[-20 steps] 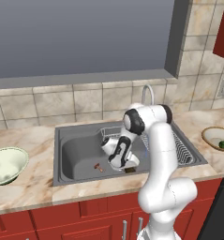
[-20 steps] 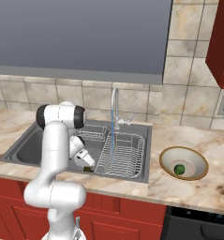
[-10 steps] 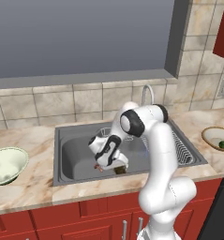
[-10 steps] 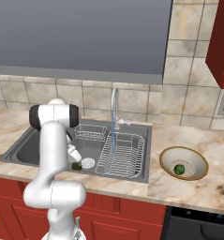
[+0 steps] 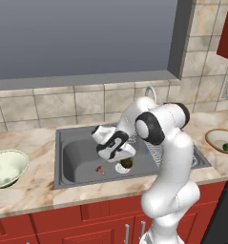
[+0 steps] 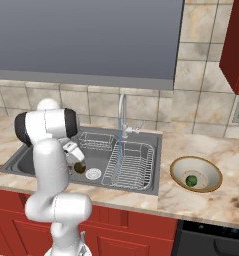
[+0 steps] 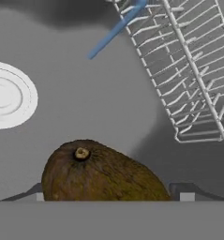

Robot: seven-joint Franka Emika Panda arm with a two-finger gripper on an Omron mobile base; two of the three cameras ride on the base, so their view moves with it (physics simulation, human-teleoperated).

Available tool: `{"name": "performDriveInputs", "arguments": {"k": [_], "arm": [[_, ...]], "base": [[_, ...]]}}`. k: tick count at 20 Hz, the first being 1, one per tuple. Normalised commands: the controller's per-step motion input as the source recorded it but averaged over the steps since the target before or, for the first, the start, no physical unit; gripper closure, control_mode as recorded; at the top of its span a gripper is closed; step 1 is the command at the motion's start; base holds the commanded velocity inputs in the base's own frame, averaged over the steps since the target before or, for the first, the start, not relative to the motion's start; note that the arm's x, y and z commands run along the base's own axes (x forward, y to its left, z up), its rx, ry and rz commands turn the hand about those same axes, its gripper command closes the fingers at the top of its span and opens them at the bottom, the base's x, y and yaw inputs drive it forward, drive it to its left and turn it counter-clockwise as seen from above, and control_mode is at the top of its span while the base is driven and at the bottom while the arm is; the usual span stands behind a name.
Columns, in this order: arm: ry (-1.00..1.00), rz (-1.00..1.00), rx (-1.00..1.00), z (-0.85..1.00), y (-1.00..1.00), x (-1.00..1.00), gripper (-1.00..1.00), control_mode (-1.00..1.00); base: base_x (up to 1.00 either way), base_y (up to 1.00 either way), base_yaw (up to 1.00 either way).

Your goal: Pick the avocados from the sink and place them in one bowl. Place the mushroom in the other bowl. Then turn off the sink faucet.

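The dark olive-brown avocado (image 7: pixel 99 176) is held above the sink (image 5: pixel 77 155) floor beside the white drain (image 7: pixel 5 96). My gripper (image 7: pixel 111 196) is closed, with one fingertip on each side of this avocado (image 5: pixel 126 163). In the left base view my gripper (image 5: pixel 113 148) hangs low in the basin. The tiny mushroom (image 5: pixel 100 169) lies just left of it. The green avocado (image 6: pixel 191 180) rests in the shallow tan bowl (image 6: pixel 208 167) on the right counter. The pale green bowl (image 5: pixel 13 159) stands on the left counter. Water runs from the chrome faucet (image 6: pixel 122 112).
A wire rack (image 6: pixel 133 160) fills the right half of the basin, close to my hand. A smaller wire basket (image 6: pixel 97 141) sits at the back of the sink. The tiled wall and window ledge rise behind the faucet.
My hand has moved slightly with the dark avocado, which now sits between the fingertips. The jaws are closed around it. The other fruits and the bowls have not moved.
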Motion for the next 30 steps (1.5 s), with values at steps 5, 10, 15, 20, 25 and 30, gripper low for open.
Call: {"name": "performDriveInputs", "arguments": {"k": [5, 10, 15, 20, 25, 30], "arm": [[-0.06, 0.0, 0.0, 1.0, -0.12, -0.41, 1.0, -1.0], [-0.07, 0.0, 0.0, 1.0, 0.0, -0.42, 1.0, -1.0], [-0.05, 0.0, 0.0, 1.0, 0.0, -0.5, 1.0, -1.0], [-0.04, 0.0, 0.01, 1.0, -0.03, -0.61, 1.0, -1.0], [-0.06, 0.0, 0.04, 0.98, -0.23, -0.74, 1.0, -1.0], [-0.07, 0.0, 0.04, 0.73, -0.47, -0.75, 1.0, -1.0]], "base": [[0.0, 0.0, 0.0], [0.0, 0.0, 0.0], [0.0, 0.0, 0.0], [0.0, 0.0, 0.0], [0.0, 0.0, 0.0], [0.0, 0.0, 0.0]]}}
